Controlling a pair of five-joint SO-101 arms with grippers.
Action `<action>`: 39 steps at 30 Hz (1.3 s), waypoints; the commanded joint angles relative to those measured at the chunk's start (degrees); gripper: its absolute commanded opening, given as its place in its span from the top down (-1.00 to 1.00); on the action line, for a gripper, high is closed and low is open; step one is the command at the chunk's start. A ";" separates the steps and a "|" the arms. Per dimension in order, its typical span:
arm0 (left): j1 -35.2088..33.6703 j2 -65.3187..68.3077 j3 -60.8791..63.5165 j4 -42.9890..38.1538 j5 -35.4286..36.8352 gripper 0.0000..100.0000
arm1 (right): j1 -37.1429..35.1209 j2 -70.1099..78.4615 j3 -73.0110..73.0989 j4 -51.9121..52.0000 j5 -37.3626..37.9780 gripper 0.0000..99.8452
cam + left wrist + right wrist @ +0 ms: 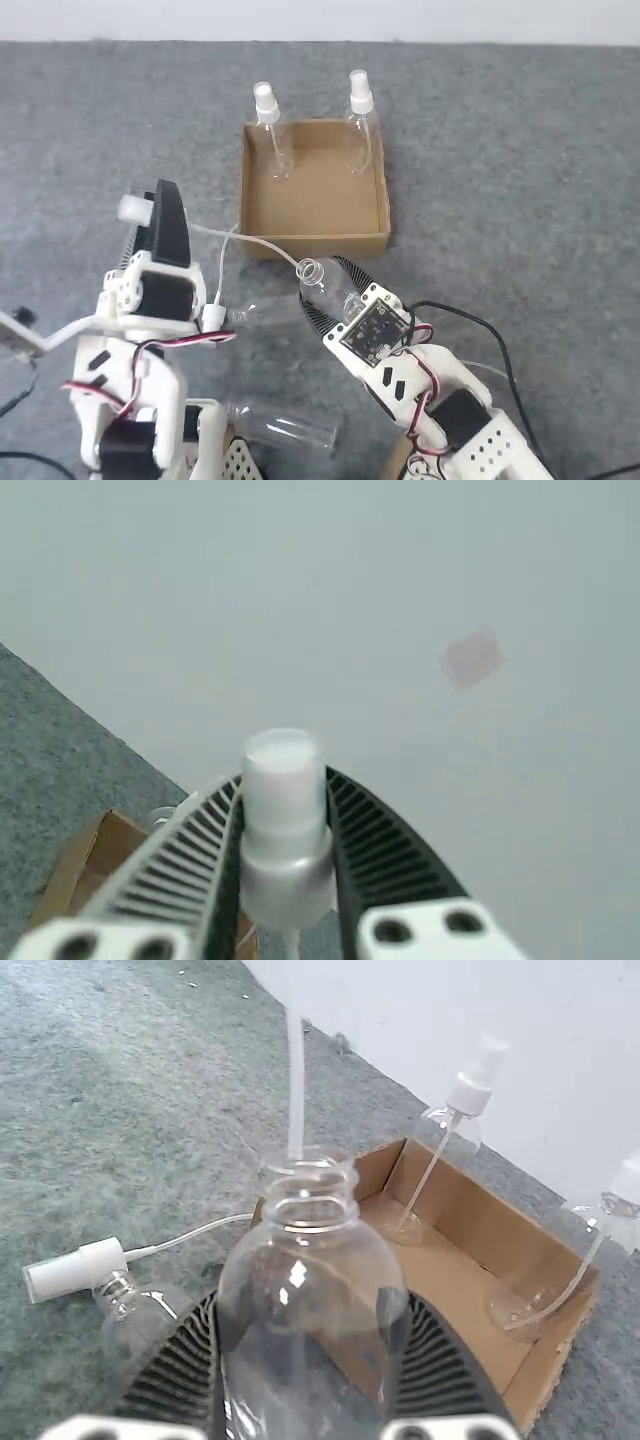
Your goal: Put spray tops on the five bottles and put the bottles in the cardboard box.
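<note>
**Lot: five clear bottles, two boxed, one in hand for capping**

1. Cardboard box (pixel 315 238). In the high view it is open-topped and low-walled, at twelve o'clock from the table's middle.
2. Right gripper (pixel 335 295). It sits at six o'clock of the box, with its jaws clamped round the shoulder of the held bottle (pixel 300 1300), neck pointing toward the box.
3. Left gripper (pixel 283 785). It is at nine o'clock of the box, closed on the held spray top (pixel 287 830) just under its head.
4. Boxed bottles (pixel 275 145) (pixel 360 135). These two stand upright in the box's far corners, both with tops on.
5. Lying bottle (pixel 265 312). It lies on its side between the arms.
6. Second lying bottle (pixel 290 428). It is at six o'clock of the table and has no top.
7. Loose spray top (pixel 75 1265). It lies at the lying bottle's neck, with its tube outside the bottle.
8. Dip tube (pixel 294 1090). It runs from the held top to the held bottle's mouth.

Handling: the bottles look empty, light and thin-walled, likely smooth and apt to dent or slip. The shoulder or body is the best hold. The tops are small and rigid and are best gripped at the collar. The tube is limp and will probably wander at the mouth.

Obscured: the second lying bottle's neck is hidden behind an arm base. It is unclear whether the tube tip has entered the mouth. Whether the loose top touches its bottle cannot be told.
</note>
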 commanded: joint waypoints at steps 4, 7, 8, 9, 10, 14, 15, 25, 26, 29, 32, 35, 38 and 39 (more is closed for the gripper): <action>1.58 -0.97 -0.04 0.18 -0.70 0.98 | -0.66 -1.27 1.14 -1.80 0.79 0.93; 4.04 -0.88 0.84 0.09 -0.79 0.98 | -0.66 -1.27 1.14 -1.80 0.79 0.93; 4.66 -0.88 1.27 0.00 -1.41 0.98 | -0.66 -1.27 1.14 -1.80 0.79 0.93; 5.27 -0.88 1.71 0.00 -2.37 0.98 | -0.66 -1.27 1.14 -1.80 0.79 0.93; 5.98 -0.88 2.15 0.00 -3.16 0.98 | -0.66 -1.27 1.14 -1.80 0.79 0.93; 9.67 -0.88 4.09 0.00 -6.24 0.98 | -0.66 -1.27 1.14 -1.80 0.79 0.93; 10.90 -0.88 4.62 0.00 -7.30 0.98 | -0.66 -1.27 1.14 -1.80 0.79 0.93; 18.02 -0.88 6.73 0.35 -11.25 0.98 | -0.66 -1.27 1.14 -1.63 0.79 0.93; 19.34 -0.88 7.43 0.35 -11.87 0.98 | -0.66 -1.27 1.14 -1.63 0.79 0.93; 23.74 -0.88 9.80 0.26 -14.95 0.98 | -0.66 -1.27 1.14 -1.63 0.79 0.93; 25.23 -0.97 10.24 0.00 -15.21 0.98 | -0.57 -1.27 1.14 -1.45 0.79 0.93; 25.49 -0.97 10.42 0.00 -15.30 0.98 | -0.48 -1.27 1.14 -1.45 0.79 0.93; 25.93 -0.97 10.51 0.26 -15.47 0.98 | -0.48 -1.27 1.14 -1.36 0.79 0.93; 26.73 -0.97 10.51 0.35 -15.82 0.98 | -0.48 -1.27 1.14 -1.36 0.79 0.93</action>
